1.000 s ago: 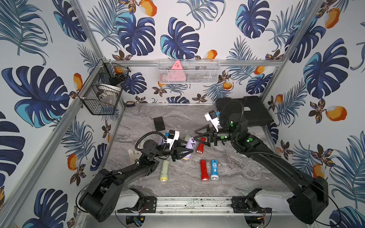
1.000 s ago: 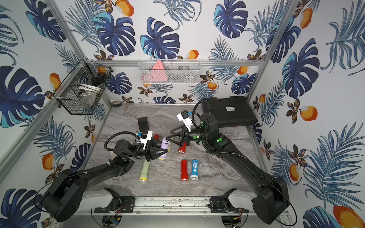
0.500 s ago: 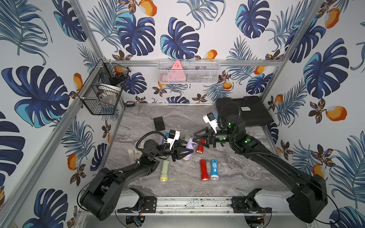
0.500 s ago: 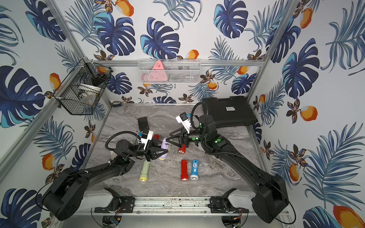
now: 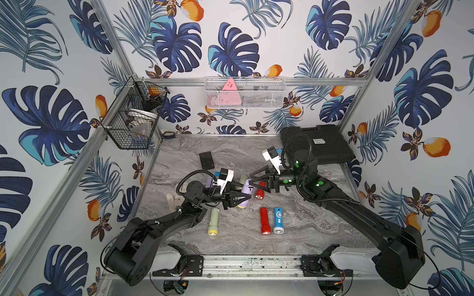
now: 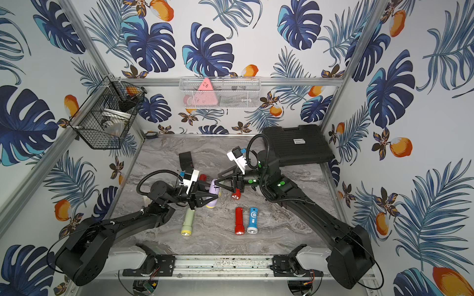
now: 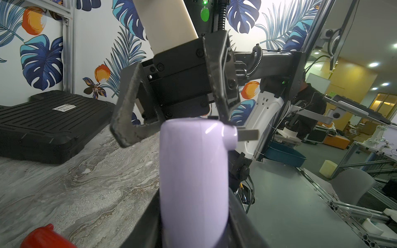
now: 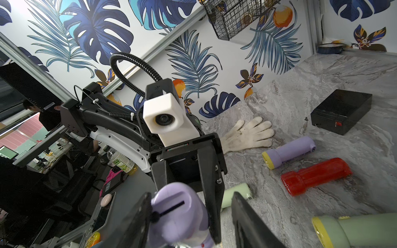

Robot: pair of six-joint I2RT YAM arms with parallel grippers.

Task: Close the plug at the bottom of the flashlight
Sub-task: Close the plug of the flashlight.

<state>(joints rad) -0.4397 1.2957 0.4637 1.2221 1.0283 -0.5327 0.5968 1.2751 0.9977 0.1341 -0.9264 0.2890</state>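
My left gripper is shut on a lilac flashlight, held high above the table with its bottom end toward the right arm. The plug stands swung out from that end, and a metal prong sticks out sideways. My right gripper is open, its jaws on either side of the bottom end. One right finger touches the plug side. The other finger stands apart, beyond a left finger.
On the marble table lie a green flashlight, a red one, a blue one, another red one under the right gripper, a second lilac one, a white glove, a small black box and a black case.
The right gripper has sunk slightly at the bottom end of the held flashlight and its jaws have narrowed. The left arm and flashlight have stayed put.
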